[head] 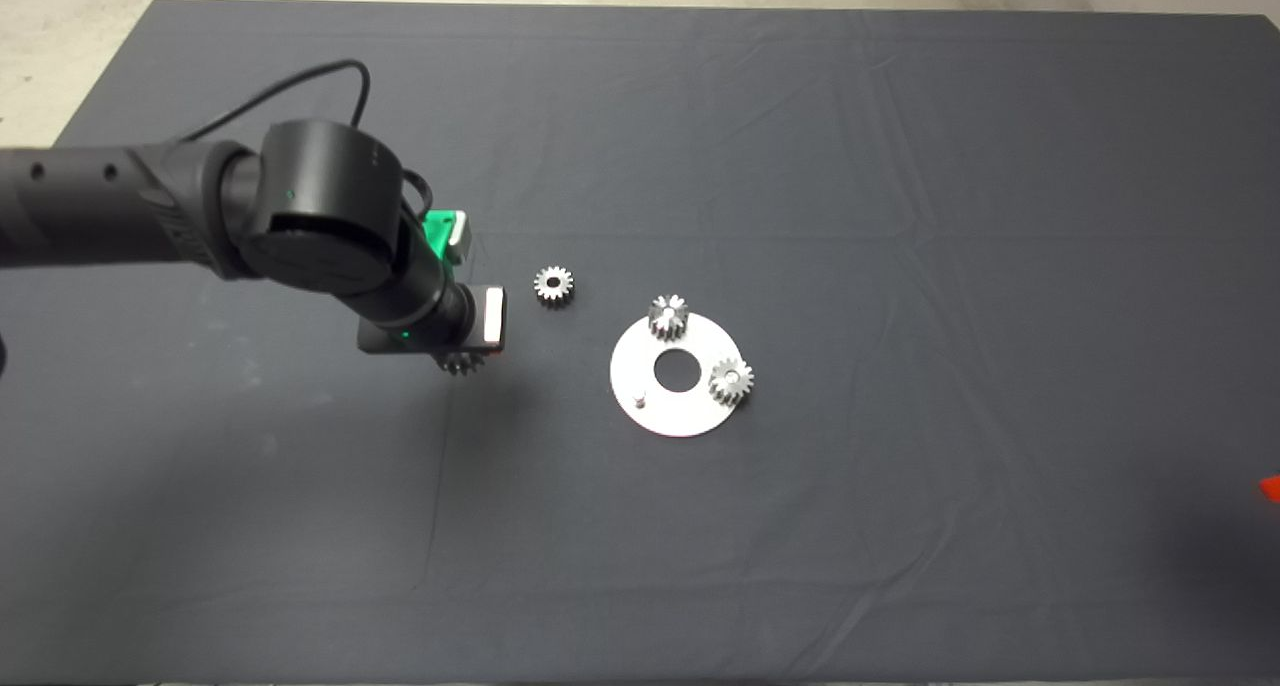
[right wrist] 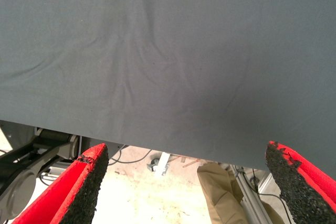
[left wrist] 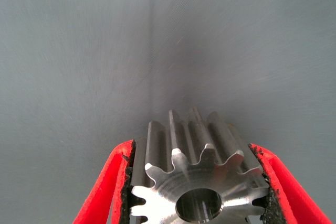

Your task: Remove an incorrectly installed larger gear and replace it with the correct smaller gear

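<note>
The left gripper (left wrist: 197, 192) hangs over the counter's dark mat (head: 900, 166), its fingers (left wrist: 107, 182) closed against the teeth of the larger gear (left wrist: 197, 182). Right of it, the smaller gear (head: 553, 285) lies loose on the mat. Next, a round metal plate (head: 650, 421) carries 2 small gears. The right gripper (right wrist: 184, 192) waits far right, fingers spread wide, holding nothing.

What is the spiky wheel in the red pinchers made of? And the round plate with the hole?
The larger gear held by the left end effector looks like shiny machined steel: bright glints on its teeth and fine tool lines. The round plate looks like pale matte metal, perhaps aluminium; it could also be painted.
</note>
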